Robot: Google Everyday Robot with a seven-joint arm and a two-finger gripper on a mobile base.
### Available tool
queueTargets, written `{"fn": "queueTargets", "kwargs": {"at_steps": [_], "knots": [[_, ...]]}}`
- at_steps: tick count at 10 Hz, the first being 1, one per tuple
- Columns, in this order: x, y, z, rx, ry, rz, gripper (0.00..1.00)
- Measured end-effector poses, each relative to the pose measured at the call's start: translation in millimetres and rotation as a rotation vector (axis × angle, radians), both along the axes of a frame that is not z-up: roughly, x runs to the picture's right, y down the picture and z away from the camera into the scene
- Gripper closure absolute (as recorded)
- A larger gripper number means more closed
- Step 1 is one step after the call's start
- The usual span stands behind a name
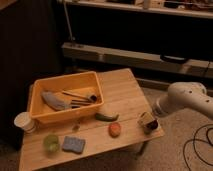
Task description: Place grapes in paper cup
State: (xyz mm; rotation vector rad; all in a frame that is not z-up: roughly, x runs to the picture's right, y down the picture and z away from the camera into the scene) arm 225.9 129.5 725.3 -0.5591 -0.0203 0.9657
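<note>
Your gripper [146,121] hangs at the front corner of the tabletop [125,90], jaws spread wide. The dark reddish clump right against the jaws looks like the grapes [153,125]; you cannot tell whether it sits between them. The paper cup [23,121] stands well apart from the jaws at the opposite end, beyond the orange-red fruit [115,129] and the green cup [50,142].

The robot's white, rounded arm [187,100] is reaching in from the right edge of the view, its thick forearm sloping down toward the left. At its end the two-finger gripper [147,123] is hanging low, right of centre, with its fingers standing spread apart.
</note>
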Motion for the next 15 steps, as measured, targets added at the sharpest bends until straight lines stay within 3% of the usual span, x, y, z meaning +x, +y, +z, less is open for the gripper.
{"fn": "queueTargets", "kwargs": {"at_steps": [4, 6, 9, 11, 15], "knots": [[-1, 18, 26.1, -0.048, -0.002, -0.011, 0.2], [-7, 14, 33.7, -0.064, -0.001, -0.043, 0.2], [-8, 2, 39.9, -0.111, 0.027, -0.093, 0.2], [-5, -1, 42.9, -0.17, 0.059, -0.113, 0.2], [0, 9, 42.9, -0.207, 0.078, -0.106, 0.2]]}}
